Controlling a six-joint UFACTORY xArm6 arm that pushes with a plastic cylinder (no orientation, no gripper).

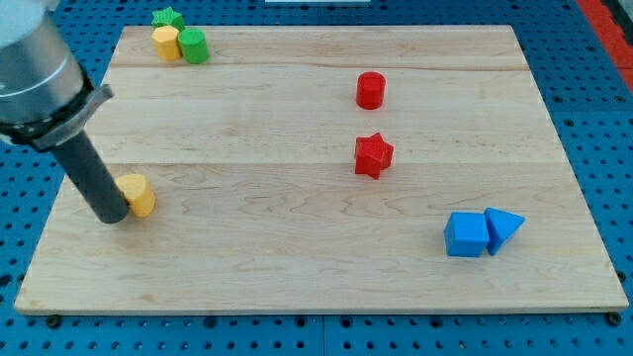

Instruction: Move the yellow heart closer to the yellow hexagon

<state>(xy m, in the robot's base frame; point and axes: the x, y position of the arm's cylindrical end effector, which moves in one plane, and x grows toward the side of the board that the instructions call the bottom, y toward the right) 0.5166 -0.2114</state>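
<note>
The yellow heart (138,194) sits near the left edge of the wooden table (297,267), a little below mid-height, with my tip (114,218) pressed against its left side. The dark rod slants down from the view's upper left, its lower end meeting the board just beside the block. There is no gripper on this arm, so nothing opens or closes and nothing is held; the rod only touches the heart. The yellow hexagon (165,43) stands well apart, up in the table's top-left corner, touching a green cylinder (194,45) on its right, with a green star (168,17) just behind the pair at the board's upper edge. Right of centre, a red cylinder (370,89) stands above a red star (373,154), the two apart. Near the lower right, a blue cube (466,234) rests against a blue triangular block (503,228).
</note>
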